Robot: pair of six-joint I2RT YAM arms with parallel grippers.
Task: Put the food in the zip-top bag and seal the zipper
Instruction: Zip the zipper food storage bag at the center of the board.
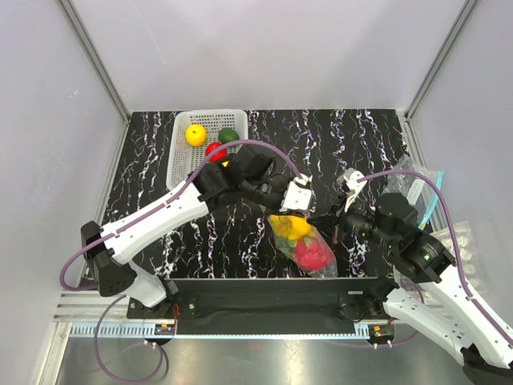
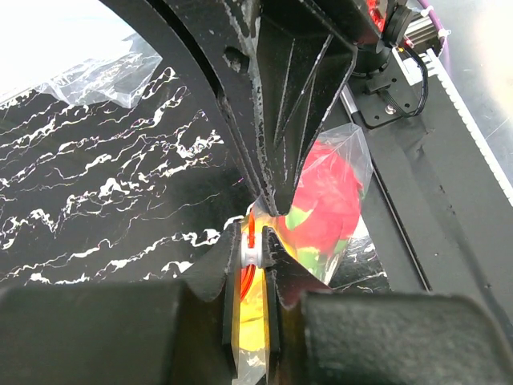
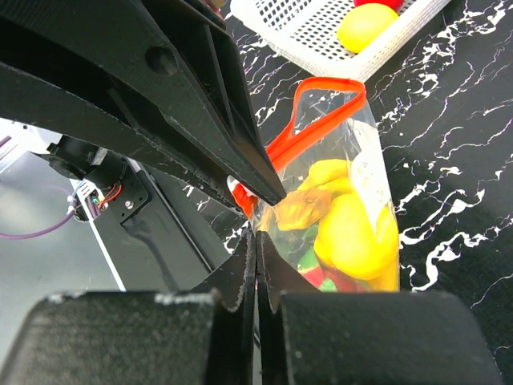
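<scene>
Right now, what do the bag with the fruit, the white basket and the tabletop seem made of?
The zip-top bag: thin clear plastic film, glossy and creased. The white basket: probably rigid moulded plastic, matt perforated grid. The tabletop: black with white veins like marble; stone or printed laminate, cannot tell.

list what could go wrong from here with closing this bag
1. The zipper gapes in a wide loop while the left gripper pinches its slider. Pulling may drag the floppy zip-top bag along instead of closing it, especially if the thin film slips from the shut right gripper.
2. The yellow fruit sits close under the mouth and could block the slider's path.
</scene>
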